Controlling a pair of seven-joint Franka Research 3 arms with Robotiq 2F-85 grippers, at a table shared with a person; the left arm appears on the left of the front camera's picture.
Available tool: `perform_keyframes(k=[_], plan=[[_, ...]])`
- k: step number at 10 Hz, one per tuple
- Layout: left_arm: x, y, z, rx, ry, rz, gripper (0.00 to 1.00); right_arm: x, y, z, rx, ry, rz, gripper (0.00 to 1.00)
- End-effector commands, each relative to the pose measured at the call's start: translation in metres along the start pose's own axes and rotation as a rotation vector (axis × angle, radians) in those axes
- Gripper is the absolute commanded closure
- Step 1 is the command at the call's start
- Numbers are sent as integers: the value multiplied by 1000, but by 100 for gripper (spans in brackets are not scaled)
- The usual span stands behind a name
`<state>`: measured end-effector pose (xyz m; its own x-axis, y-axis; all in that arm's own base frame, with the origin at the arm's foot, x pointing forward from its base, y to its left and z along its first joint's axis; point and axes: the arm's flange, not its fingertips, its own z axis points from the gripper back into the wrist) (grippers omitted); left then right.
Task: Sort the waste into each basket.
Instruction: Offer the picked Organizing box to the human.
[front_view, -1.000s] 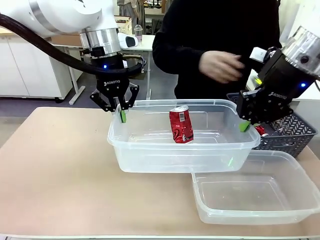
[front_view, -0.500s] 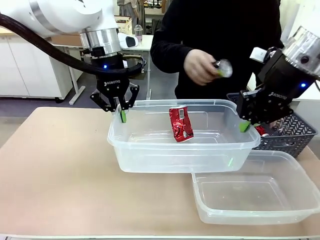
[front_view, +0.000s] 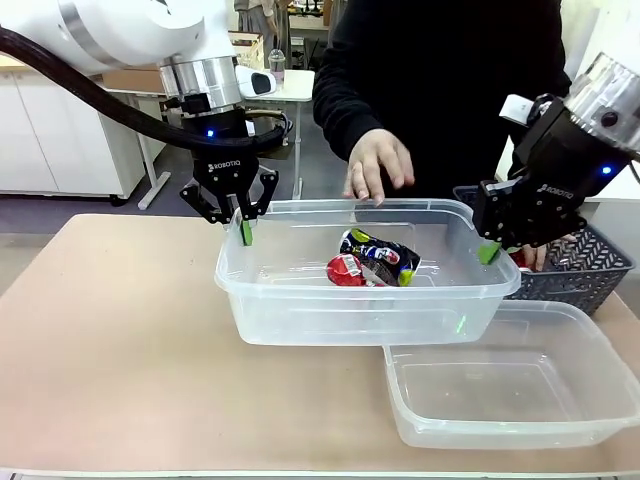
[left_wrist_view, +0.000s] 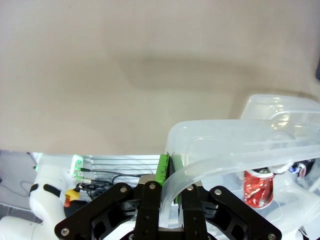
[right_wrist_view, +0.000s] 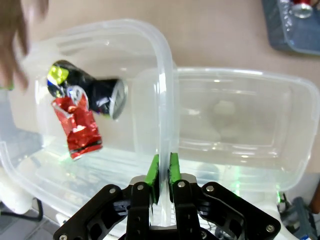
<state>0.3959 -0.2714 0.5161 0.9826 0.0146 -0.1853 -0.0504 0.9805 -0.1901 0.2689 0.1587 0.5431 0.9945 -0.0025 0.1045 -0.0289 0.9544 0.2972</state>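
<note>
**Both grippers on the tub rim, waste lying between them**

- Left gripper (front_view: 245, 232): fingers narrow, pinched on the rim of the larger tub (front_view: 300, 305) at its left far corner. The left wrist view shows the rolled rim running between the green pads.
- Right gripper (front_view: 489, 252): fingers narrow too, clamped on the same tub's right end wall. In the right wrist view the wall stands upright between the pads.
- The tub's long axis runs left to right, from one gripper to the other. Each arm has one end, so any move of the tub needs both arms together.
- Waste is inside this tub, near the middle of the floor and a little toward the right end. It is a crushed red can (front_view: 345, 271) and, touching it, a dark can (front_view: 388, 257) with yellow-green and white print. The dark can lies on its side, its long axis roughly along the tub's.
- Neither gripper is free to pick. Both cans lie below and inboard of the fingers, the right gripper somewhat nearer.
- The person's hand (front_view: 378, 165) hovers over the far rim, just above the cans and nearer to them than either gripper.
- The second tub (front_view: 600, 425) sits front right, holding nothing, its far left corner tucked under the larger tub's right front. It lies on the right arm's side.
- The grey lattice basket (front_view: 590, 275) is behind the right gripper, with red waste in it.
- I cannot tell whether the larger tub's base rests on the table (front_view: 110, 340).
</note>
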Motion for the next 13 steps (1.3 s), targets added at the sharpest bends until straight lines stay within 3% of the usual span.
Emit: perform_keyframes(k=[1, 13], plan=[[-1, -3, 2, -21, -8, 21, 93, -2, 6, 4, 11, 4, 11, 91], [-1, -3, 2, -21, -8, 21, 93, -2, 6, 4, 11, 4, 11, 91]])
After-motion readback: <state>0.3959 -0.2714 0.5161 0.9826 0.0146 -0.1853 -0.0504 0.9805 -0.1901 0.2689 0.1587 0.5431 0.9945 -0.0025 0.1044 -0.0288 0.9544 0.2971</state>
